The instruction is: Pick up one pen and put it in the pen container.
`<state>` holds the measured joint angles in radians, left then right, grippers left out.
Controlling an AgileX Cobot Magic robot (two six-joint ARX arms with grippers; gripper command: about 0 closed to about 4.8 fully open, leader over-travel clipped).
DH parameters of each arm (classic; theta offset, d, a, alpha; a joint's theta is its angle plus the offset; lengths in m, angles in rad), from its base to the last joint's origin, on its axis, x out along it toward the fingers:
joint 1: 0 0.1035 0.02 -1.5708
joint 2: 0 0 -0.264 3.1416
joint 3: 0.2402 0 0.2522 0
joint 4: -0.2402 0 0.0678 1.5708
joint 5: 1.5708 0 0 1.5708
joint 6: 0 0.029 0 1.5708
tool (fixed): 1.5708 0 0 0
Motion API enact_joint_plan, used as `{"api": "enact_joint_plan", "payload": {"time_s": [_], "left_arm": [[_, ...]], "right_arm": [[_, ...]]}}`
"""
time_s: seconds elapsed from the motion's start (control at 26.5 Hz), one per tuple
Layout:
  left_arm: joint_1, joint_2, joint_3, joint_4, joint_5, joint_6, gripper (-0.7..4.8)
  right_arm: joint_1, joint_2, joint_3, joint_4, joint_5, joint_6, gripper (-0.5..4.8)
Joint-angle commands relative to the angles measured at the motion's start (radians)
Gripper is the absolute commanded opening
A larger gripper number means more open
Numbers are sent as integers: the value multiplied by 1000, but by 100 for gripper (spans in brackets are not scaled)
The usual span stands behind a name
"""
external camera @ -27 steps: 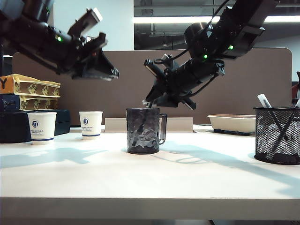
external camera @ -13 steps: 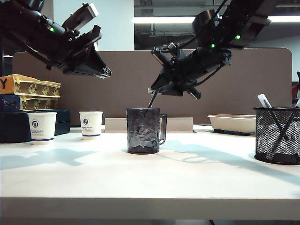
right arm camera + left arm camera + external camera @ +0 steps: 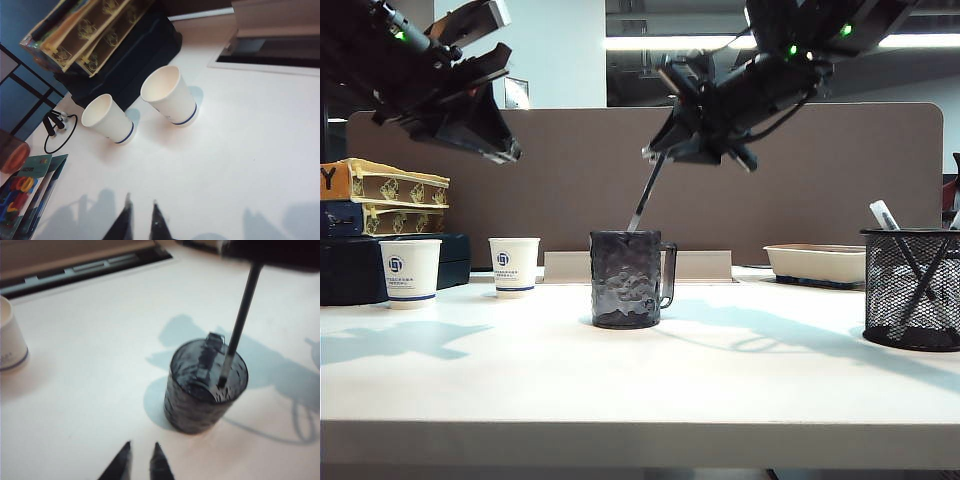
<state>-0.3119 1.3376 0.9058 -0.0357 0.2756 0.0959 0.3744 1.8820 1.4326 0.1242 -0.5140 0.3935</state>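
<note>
— Pinching anything, the right gripper [image 3: 660,155]?

— Yes. In the exterior view it hangs high over the middle of the surface [image 3: 640,390], pressed together on the top end of the pen [image 3: 645,195]. The pen slants down from it toward seven o'clock.

— Where does the pen's lower end sit?

— Inside the mouth of the dark dimpled mug [image 3: 625,280], which stands straight below. The left wrist view shows the tip within the rim, apart from the wall, with the shaft rising out of the mug.

— And the pen container [image 3: 910,290]?

— Well away, at about four o'clock from that gripper, at the surface's right edge. It is a black mesh cup, and other pens lean inside it.

— What about the left gripper [image 3: 505,150]?

— At nine o'clock from the right one, high in the air and well apart from it. Its own camera shows the fingertips [image 3: 122,465] with a narrow gap between them and nothing in that gap.

— Anything beneath it?

— Two white paper cups [image 3: 409,272] at about six o'clock, near the back left. A shallow pale tray [image 3: 817,262] lies behind, between the mug and the pen container.
</note>
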Motion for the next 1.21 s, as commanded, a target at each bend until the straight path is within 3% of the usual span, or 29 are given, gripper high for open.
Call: {"api": "enact_joint_plan", "payload": {"time_s": [0.04, 0.41, 0.83, 0.98, 1.21], "left_arm": [[-1, -37, 2, -48, -2, 17, 48], [-1, -171, 0, -211, -12, 40, 48], [-1, -284, -80, -240, -54, 42, 48], [-1, -364, -152, -241, -72, 23, 48], [-1, -437, -180, -282, -86, 20, 48]], "right_arm": [[-4, -35, 5, -2, -3, -31, 18], [-68, -122, 5, -139, -4, -115, 17], [-99, -220, 5, -241, 2, -217, 19], [-111, -258, 5, -306, 53, -291, 21], [-183, -295, 3, -384, 76, -320, 21]]}}
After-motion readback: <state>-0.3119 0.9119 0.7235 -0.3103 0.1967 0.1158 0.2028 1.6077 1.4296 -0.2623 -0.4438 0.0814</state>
